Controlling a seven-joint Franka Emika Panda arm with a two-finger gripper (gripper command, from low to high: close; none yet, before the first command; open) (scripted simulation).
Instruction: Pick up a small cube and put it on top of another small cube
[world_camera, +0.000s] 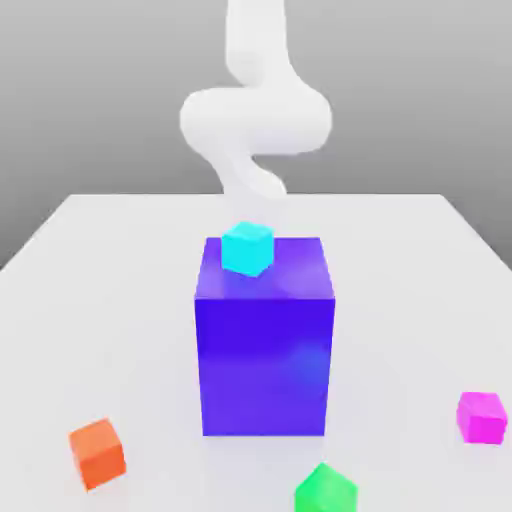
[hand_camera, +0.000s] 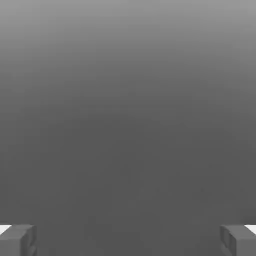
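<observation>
At the exterior view's right, near the worktop's (world_camera: 90, 260) front edge, sits the pink cube (world_camera: 482, 416), well apart from the arm (world_camera: 255, 115). The claw (hand_camera: 128, 240) stands wide and empty. The tall blue block (world_camera: 264, 335) could block the reach; a careless descent might knock it. No writing anywhere.
</observation>
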